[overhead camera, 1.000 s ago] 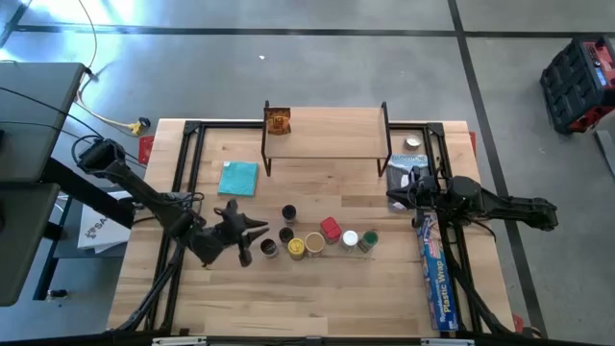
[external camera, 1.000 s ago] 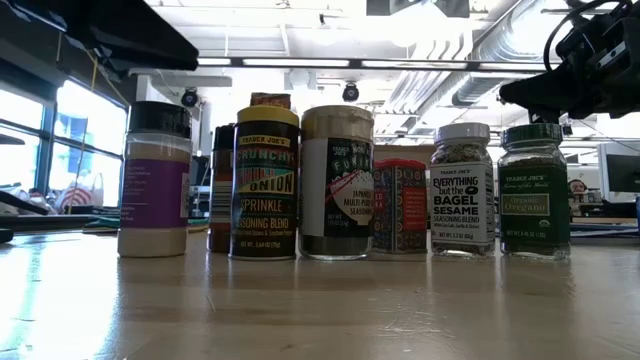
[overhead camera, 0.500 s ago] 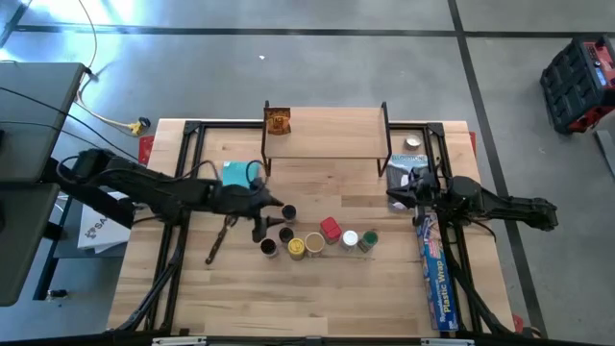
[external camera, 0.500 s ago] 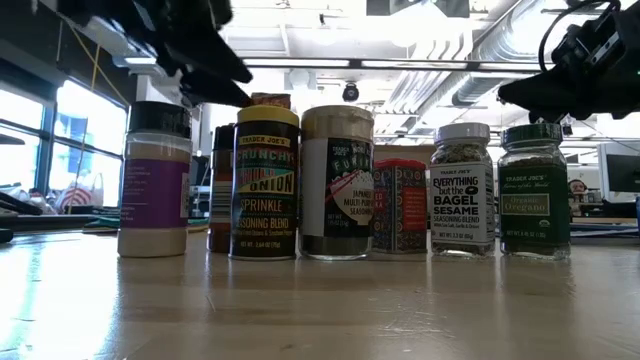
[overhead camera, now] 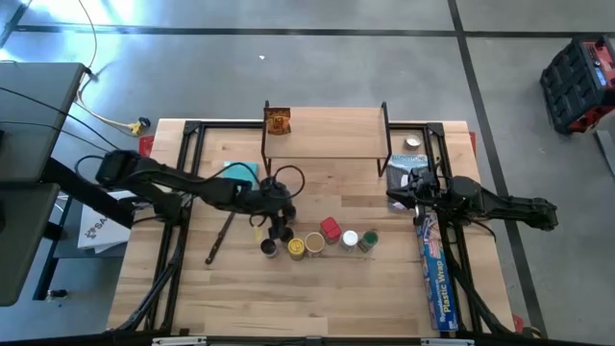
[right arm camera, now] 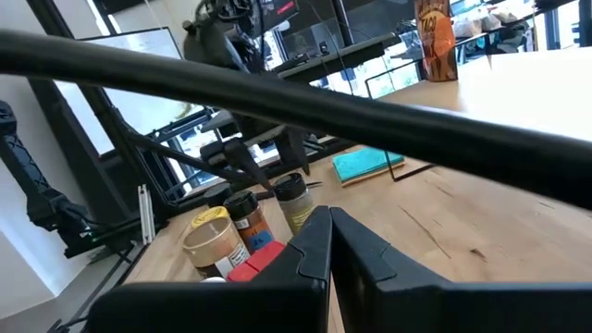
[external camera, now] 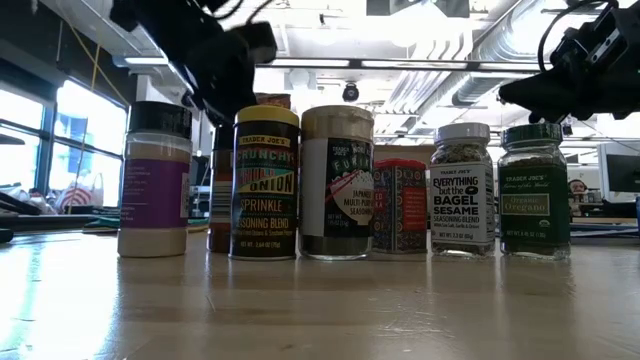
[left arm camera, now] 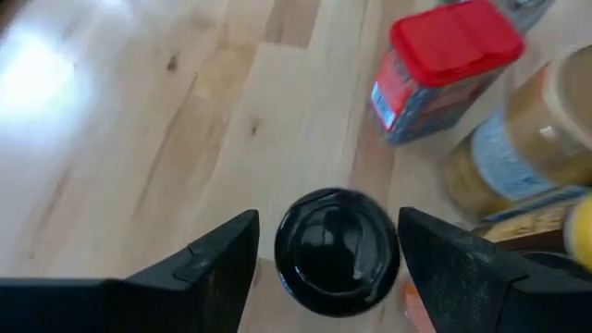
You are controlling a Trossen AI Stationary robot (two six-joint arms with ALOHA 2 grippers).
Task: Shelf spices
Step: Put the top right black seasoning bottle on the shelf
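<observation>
Spice jars stand in a loose cluster on the wooden table [overhead camera: 317, 298], in front of the small shelf [overhead camera: 327, 132], whose board holds only an orange-brown packet [overhead camera: 278, 120] at its left end. The left gripper [overhead camera: 281, 219] hangs directly over a black-lidded jar [left arm camera: 336, 251] at the back left of the cluster; the left wrist view shows its two dark fingers [left arm camera: 217, 264] spread wide on either side of the round black lid, apart from it and gripping nothing. Just beside that jar sit a red-capped tin [left arm camera: 446, 69] and a jar with a pale lid [left arm camera: 523, 139].

From table height the row reads, left to right: a pale jar with a dark cap [external camera: 154, 180], a yellow-topped onion sprinkle jar [external camera: 265, 183], a furikake jar [external camera: 337, 182], the red tin behind, a white-capped bagel sesame jar [external camera: 461, 188] and a green-capped oregano jar [external camera: 535, 189]. The left arm shows dark above the left end of the row.

The right gripper [overhead camera: 396, 200] waits at the table's right edge, well apart from the jars, its fingers [right arm camera: 314, 242] pressed together and empty. Near it lie a long blue plastic wrap box [overhead camera: 434, 274] along the right side and a small silver-lidded tin [overhead camera: 412, 143] near the back right corner. A teal cloth [overhead camera: 238, 171] lies left of the shelf, partly covered by the left arm, and a dark stick-like object [overhead camera: 219, 237] rests on the boards to the left of the jars.
</observation>
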